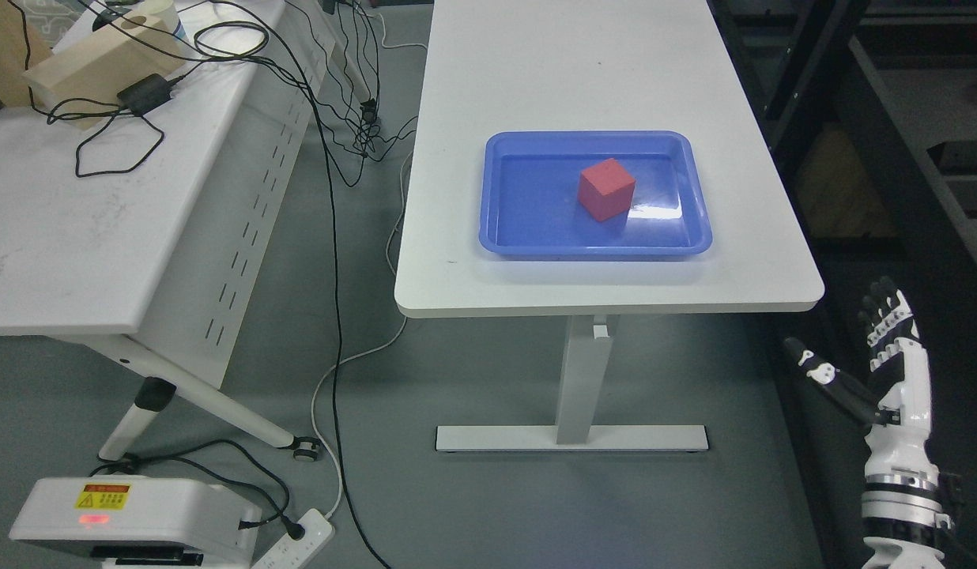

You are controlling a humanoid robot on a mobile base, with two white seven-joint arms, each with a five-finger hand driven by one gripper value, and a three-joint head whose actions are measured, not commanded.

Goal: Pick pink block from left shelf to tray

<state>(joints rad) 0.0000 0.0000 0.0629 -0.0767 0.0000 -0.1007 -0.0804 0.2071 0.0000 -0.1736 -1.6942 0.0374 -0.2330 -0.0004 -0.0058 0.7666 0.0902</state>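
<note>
Right hand point(868, 363) open, low beside table point(583, 269); block point(606, 189) in tray point(504, 229).

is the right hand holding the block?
No, the right hand hangs open below the table edge, and the block sits in the blue tray.

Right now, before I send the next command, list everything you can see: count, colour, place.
Plastic rectangular tray: one, blue, on the near half of the centre table.
Cube block: one, pinkish-red, inside the tray, right of its middle.
Centre table: one, white, middle of view.
Side table: one, white, left.
Wooden box: one, pale, on the side table's far end.
Cables: several, black, between the tables.
Power strip: one, white, floor, lower left.
Right hand: one, white and black, lower right, fingers open, holding nothing.
</note>
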